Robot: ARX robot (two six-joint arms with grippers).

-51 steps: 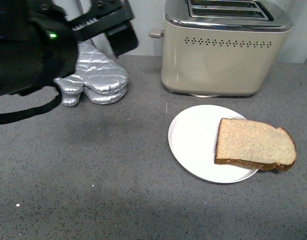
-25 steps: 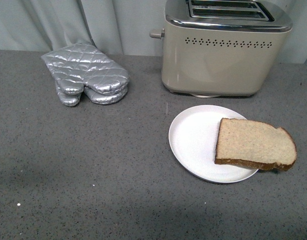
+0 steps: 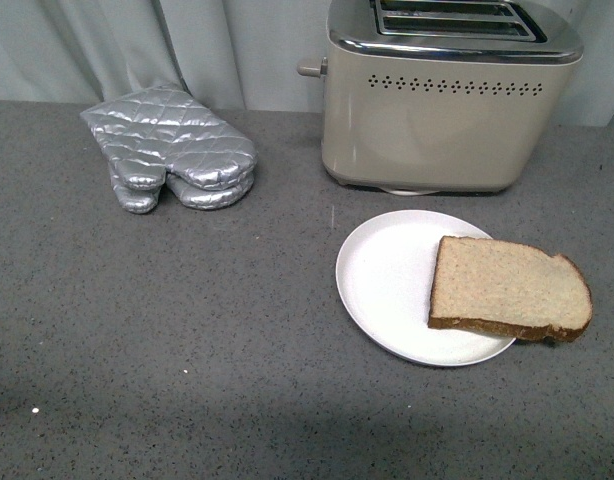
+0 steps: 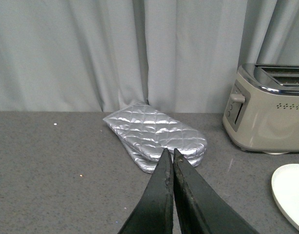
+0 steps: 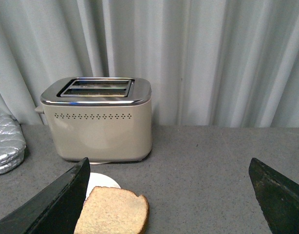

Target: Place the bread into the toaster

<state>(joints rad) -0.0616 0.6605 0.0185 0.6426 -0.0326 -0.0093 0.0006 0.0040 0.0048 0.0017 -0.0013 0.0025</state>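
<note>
The left end effector [image 4: 170, 152] cleared the front view
A second earlier it hung over the far left of the counter [image 3: 187, 330], hiding part of the oven mitt [image 3: 172, 145]; it withdrew, and the mitt showed whole.

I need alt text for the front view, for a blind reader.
A slice of brown bread lies on a white plate, overhanging its edge, in front of a beige toaster. A silver oven mitt lies further left on the grey counter.
</note>
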